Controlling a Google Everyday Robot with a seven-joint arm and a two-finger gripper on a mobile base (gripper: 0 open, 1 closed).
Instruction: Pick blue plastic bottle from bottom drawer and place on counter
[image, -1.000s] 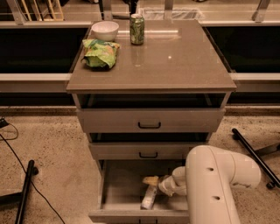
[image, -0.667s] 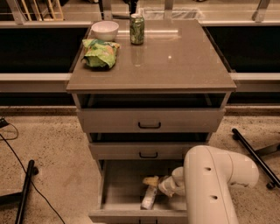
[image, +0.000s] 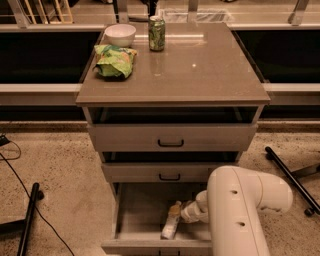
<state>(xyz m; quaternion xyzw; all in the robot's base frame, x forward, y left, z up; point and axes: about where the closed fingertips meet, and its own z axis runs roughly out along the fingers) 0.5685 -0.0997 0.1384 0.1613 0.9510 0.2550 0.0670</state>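
Note:
The blue plastic bottle (image: 171, 221) lies on its side inside the open bottom drawer (image: 136, 210), a slim clear bottle with a pale label. My gripper (image: 186, 212) reaches down into the drawer from the right and sits right at the bottle's upper end, mostly hidden behind my white arm (image: 239, 205). The counter (image: 200, 70) is the glossy grey-brown top of the cabinet above.
On the counter stand a green soda can (image: 156, 33), a white bowl (image: 120, 35) and a green chip bag (image: 115, 61) at the back left. The two upper drawers (image: 171, 138) with black handles are slightly open. Black stand legs (image: 290, 177) lie on the floor at both sides.

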